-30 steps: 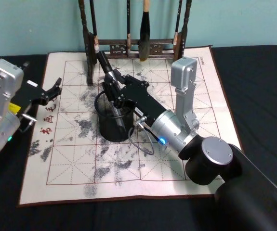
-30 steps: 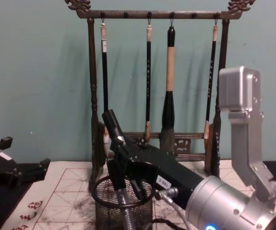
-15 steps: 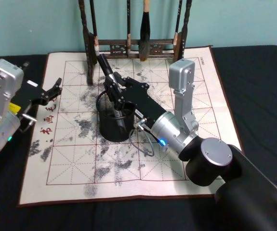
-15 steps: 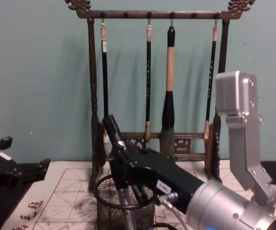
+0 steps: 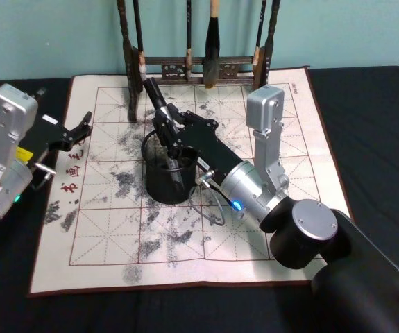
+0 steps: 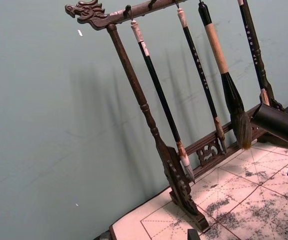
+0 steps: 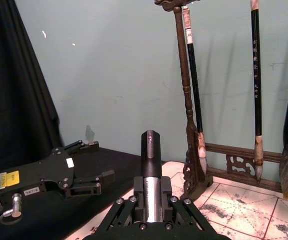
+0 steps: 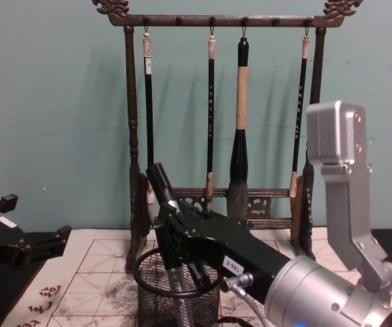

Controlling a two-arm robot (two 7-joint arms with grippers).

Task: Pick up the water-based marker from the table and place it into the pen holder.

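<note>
- Over the mouth of the pen holder (image 5: 168,175), the right gripper (image 5: 169,141) had its fingers clamped on the water-based marker (image 5: 159,105), which stood tilted with its black cap end up and back toward the brush rack (image 8: 216,102) and its lower end down inside the mesh cup.
- From the right wrist view, the marker (image 7: 151,175) sat squarely between the two fingers (image 7: 165,192), silver barrel below and dark cap above.
- From the chest view, the marker's lower length (image 8: 175,283) showed through the wire mesh of the pen holder (image 8: 178,300), so the step in hand looked like the placing itself, close to done.
- As a judgement, the next move called for parting the fingers so the marker could drop and lean on the rim, then lifting the gripper straight up without catching the rim or dragging the cup across the table (image 5: 366,125).
- At the mat's left edge the left gripper (image 5: 81,129) hung idle with its fingers apart, well clear of the cup.
- Red brushed characters (image 5: 69,175) ran down the left margin of the calligraphy mat (image 5: 268,236); I could not read them.
- Small white labels on both grippers carried print too small to make out.
</note>
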